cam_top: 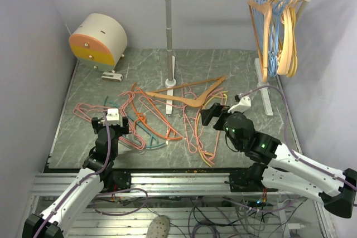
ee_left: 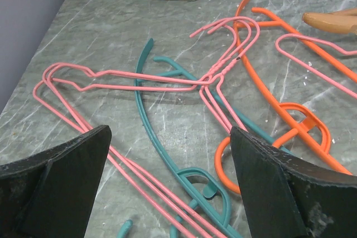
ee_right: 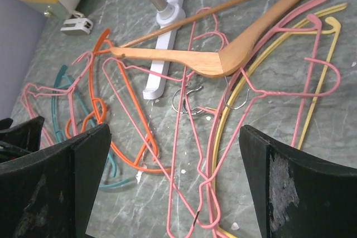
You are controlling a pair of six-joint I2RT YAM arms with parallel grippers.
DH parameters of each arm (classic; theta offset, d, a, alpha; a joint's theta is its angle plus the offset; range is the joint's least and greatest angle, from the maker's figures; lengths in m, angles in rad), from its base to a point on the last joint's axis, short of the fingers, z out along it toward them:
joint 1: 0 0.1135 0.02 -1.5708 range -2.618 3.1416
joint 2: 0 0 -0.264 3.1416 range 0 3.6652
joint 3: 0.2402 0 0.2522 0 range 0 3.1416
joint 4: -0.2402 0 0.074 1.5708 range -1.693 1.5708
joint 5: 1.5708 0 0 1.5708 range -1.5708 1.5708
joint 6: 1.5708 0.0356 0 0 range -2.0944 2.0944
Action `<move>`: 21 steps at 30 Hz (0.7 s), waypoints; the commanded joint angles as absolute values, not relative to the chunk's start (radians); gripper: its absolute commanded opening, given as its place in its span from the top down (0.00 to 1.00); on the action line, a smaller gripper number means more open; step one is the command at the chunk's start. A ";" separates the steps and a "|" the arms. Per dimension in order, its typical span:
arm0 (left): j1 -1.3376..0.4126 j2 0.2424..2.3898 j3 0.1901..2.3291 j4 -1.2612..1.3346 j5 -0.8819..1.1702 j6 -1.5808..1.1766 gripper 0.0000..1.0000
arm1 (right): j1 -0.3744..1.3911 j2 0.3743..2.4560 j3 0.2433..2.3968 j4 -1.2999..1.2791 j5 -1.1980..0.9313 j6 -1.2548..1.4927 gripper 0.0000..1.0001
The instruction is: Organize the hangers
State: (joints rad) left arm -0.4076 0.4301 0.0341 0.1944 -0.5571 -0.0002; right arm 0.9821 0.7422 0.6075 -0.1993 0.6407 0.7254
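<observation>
Both pincers are wide open and hold nothing. My left pincer (ee_left: 170, 149) hangs just above a thin pink wire hanger (ee_left: 189, 83) that lies across a thin teal hanger (ee_left: 148, 129) on the grey marbled surface (ee_left: 100, 32). My right pincer (ee_right: 174, 157) sits over more pink loops, near the broad tan wooden hanger (ee_right: 220, 62). They are all tangled. If I lift one, its hook may drag others up, and they could drop or slide away.

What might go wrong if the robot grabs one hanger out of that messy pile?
The pink hangers cross over the teal hanger, so lifting one may drag others along. In front of the right gripper, the wooden hanger crosses more pink ones, so its hook might snag them.
</observation>
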 commanded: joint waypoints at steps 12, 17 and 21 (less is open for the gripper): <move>-0.407 0.426 0.044 0.235 -0.568 -0.012 0.01 | 0.983 0.730 0.617 -0.154 0.668 0.639 0.00; -0.407 0.427 0.043 0.235 -0.569 -0.012 0.00 | 0.983 0.727 0.549 -0.054 0.590 0.540 0.00; -0.407 0.426 0.044 0.235 -0.568 -0.012 0.00 | 0.983 0.782 0.504 0.010 0.544 0.560 0.00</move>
